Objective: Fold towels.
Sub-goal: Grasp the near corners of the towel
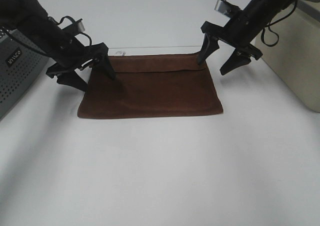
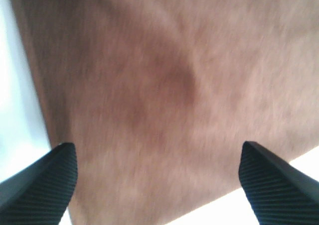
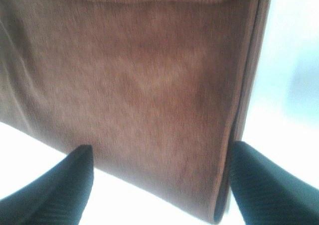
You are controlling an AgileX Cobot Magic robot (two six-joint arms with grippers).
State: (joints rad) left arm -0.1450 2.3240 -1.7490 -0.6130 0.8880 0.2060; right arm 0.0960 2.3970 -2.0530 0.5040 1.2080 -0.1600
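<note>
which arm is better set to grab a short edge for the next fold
Left, marginally. The left gripper has open fingers straddling the left short edge of the towel, partway along it. The right gripper, also open, hangs at the far right corner.

Grey perforated box left, beige box right

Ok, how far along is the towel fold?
One fold looks done: the towel lies flat in layers, doubled edge visible in the right wrist view. Nothing is in hand; left gripper stands open partway along its left short edge, right gripper open near its far right corner. Any further fold remains.
</note>
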